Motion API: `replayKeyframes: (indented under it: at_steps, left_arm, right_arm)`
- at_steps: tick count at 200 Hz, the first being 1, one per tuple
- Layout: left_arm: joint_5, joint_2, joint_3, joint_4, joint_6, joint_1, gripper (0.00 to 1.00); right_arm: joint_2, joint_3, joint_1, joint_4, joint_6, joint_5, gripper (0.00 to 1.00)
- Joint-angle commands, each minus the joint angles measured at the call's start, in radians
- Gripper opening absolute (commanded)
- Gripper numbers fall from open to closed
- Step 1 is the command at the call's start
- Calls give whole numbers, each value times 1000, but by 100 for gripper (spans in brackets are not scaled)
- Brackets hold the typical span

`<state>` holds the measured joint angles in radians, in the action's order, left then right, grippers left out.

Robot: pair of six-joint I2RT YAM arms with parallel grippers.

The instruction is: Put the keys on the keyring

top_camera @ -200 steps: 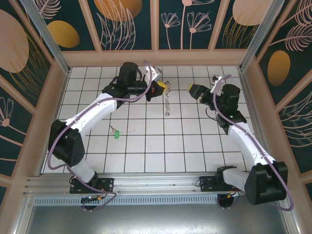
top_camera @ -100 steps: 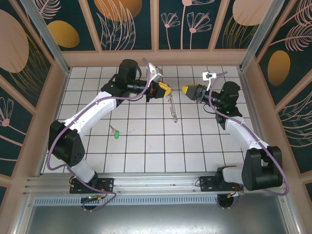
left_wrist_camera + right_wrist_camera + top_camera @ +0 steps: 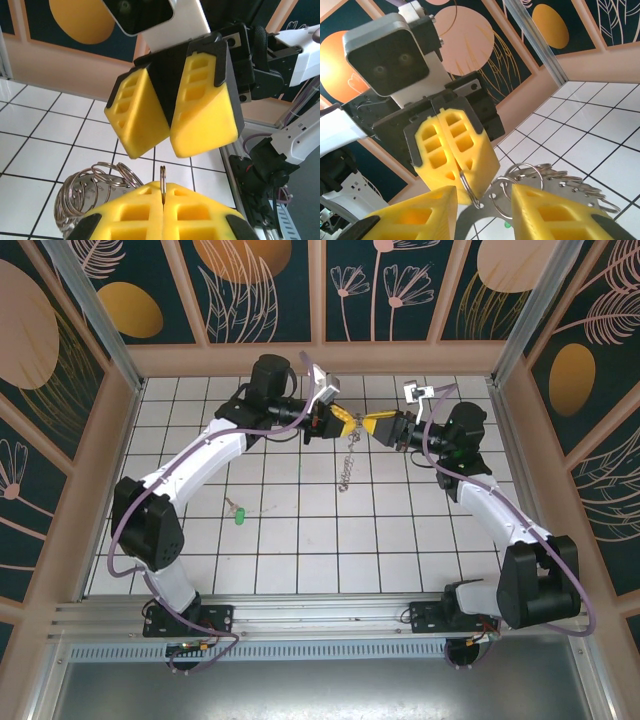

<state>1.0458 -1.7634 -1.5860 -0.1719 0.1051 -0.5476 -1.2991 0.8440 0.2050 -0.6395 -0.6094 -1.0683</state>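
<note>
Two hands meet tip to tip above the far middle of the tiled tabletop [image 3: 300, 540], with the keyring [image 3: 347, 462] hanging between them. The left hand [image 3: 345, 423] is clenched: seen from its own wrist, its yellow fingers [image 3: 130, 215] are pressed flat together with the thin grey hoop [image 3: 162, 181] standing on edge in the seam between them. A bunch of small silvery rings [image 3: 95, 182] hangs from the hoop just to the left of those fingers, above the white tiles.

The right hand [image 3: 372, 426] faces it from the other side, its jaws partly apart. From the right wrist, its two yellow fingers [image 3: 420, 217] sit on either side of a clear gap, and the hoop's loop and some of the small rings [image 3: 545, 177] lie within or just beyond that gap. Whether either finger touches the metal I cannot tell; nothing looks pinched. The left hand's closed fingers [image 3: 452, 150] sit right in front, holding the hoop at their tips.

From above, the dangling pieces trail down from the two hands towards the tiles as a thin silvery string.

One green key [image 3: 239, 514] lies flat on the tabletop, well apart from the keyring, left of centre and nearer the arm bases, with neither hand near it.
</note>
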Motion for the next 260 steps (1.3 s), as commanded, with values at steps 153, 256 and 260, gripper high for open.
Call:
replayKeyframes:
  at_steps: [153,256,260]
  left_arm:
    - [83,-25,-72,-24,17,8,0]
    - [105,-39,-91,-31,13,8,0]
    - [105,-39,-92,-31,10,9,0]
  right_arm:
    - [13,54,52,61,84,-16,29]
    - [20,44,53,73,99,-6,5]
    - [21,46,53,72,99,-4,3]
